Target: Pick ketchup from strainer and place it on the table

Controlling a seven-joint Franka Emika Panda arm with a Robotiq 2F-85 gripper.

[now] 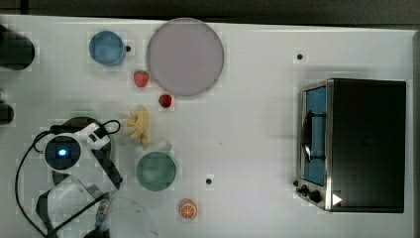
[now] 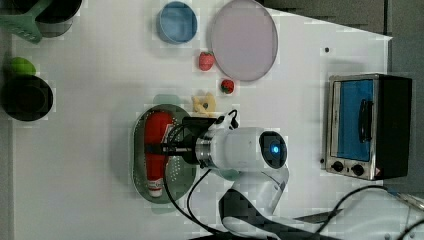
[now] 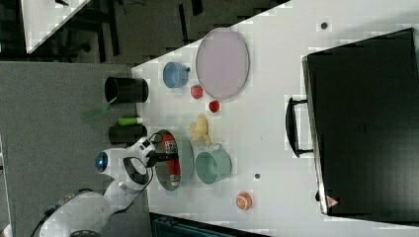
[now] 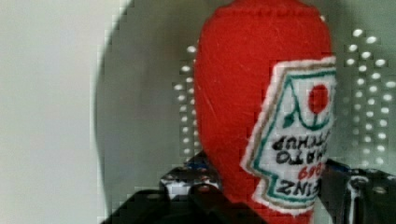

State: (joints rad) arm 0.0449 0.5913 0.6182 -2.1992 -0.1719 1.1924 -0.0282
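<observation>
Black two-fingered pincer [image 2: 156,148]: we log it straddling the red felt ketchup bottle [image 2: 157,145] at mid-body, jaws apparently touching; whether it is clamped we cannot tell. Bottle lies lengthwise in the pale green perforated oval strainer [image 2: 140,165]. We judge it light, soft, squashable; grip across the label.

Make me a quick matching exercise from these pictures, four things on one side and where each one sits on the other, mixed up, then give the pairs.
Things:
1. ketchup
2. blue bowl
3. toaster oven
4. orange slice

Places:
A. at the top view's right, door handle facing the table's middle
B. lying in the strainer, the end effector around its middle
C. beside the lilac plate, on the top view's left
D. on the table near the top view's bottom edge, below the green mug

Pairs: 1-B, 2-C, 3-A, 4-D
</observation>
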